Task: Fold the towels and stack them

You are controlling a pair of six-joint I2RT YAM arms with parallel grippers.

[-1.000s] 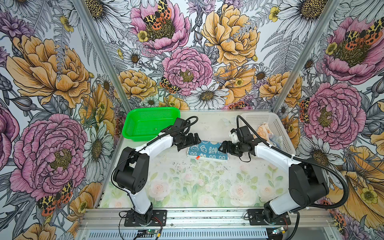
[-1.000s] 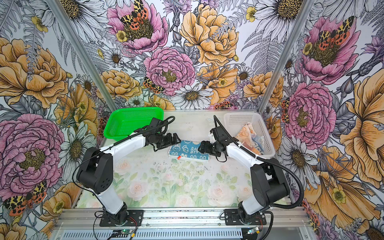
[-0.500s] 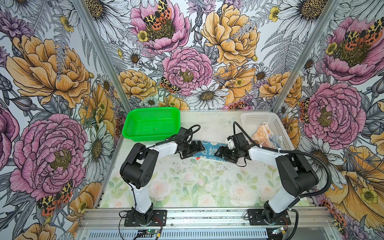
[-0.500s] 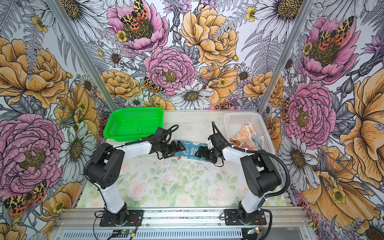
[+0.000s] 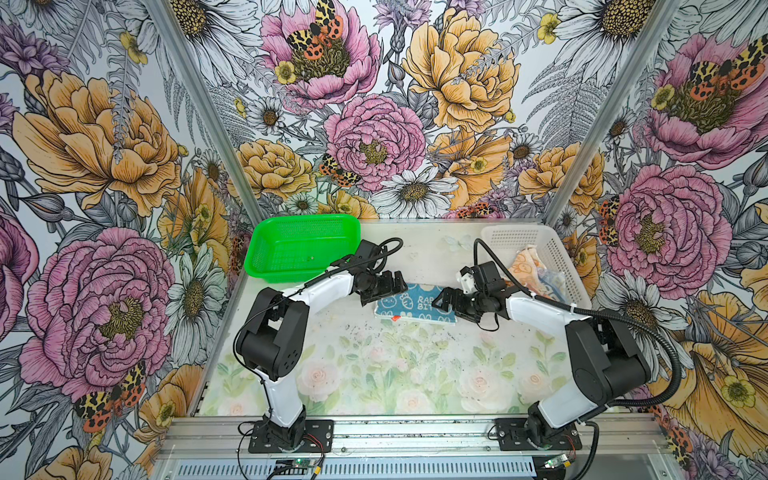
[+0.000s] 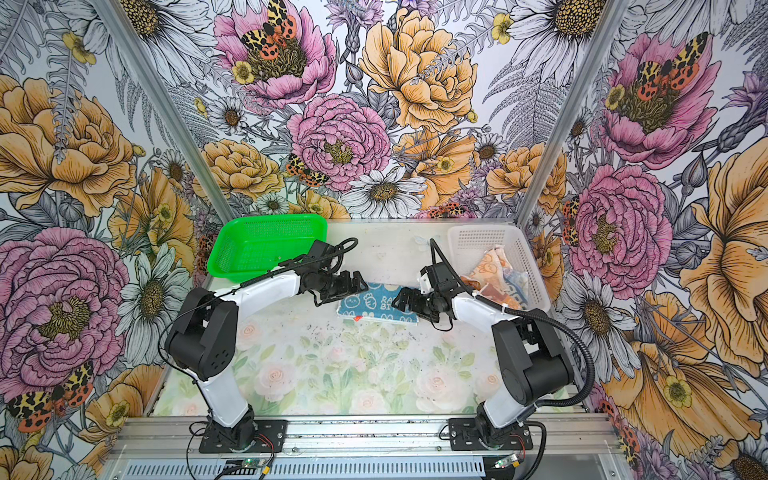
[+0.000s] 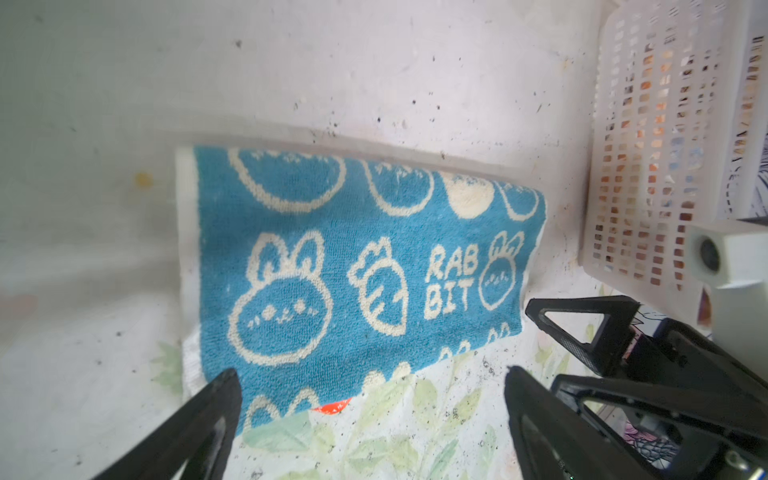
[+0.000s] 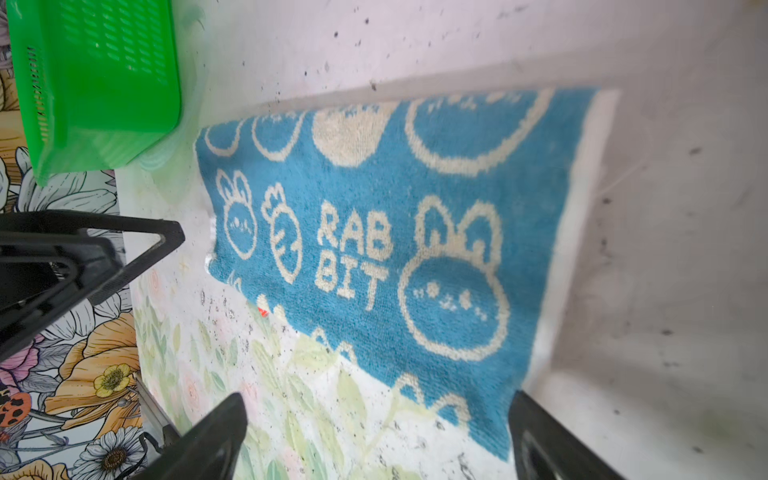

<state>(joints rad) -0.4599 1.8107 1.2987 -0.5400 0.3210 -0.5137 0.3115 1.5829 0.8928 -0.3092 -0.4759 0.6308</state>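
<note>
So, mid-bench [image 5: 374, 374], toward the far edge: 1 blue terry towel w/ white bunny print [image 5: 415, 305] lies folded into a flat strip. 2 grippers flank its ends: left gripper [image 5: 398, 286] & right gripper [image 5: 440, 301], jaws apart, neither holding anything. Far right corner: 1 white mesh plastic basket [image 5: 515, 239] w/ 2 crumpled cloths, an orange bunny-print towel [image 5: 527, 265] & a cream printed towel [image 5: 549, 281], both unfolded. Far left corner: 1 green mesh plastic basket [image 5: 266, 253]. Est. 1 of 3 folded; no stack yet.
</note>
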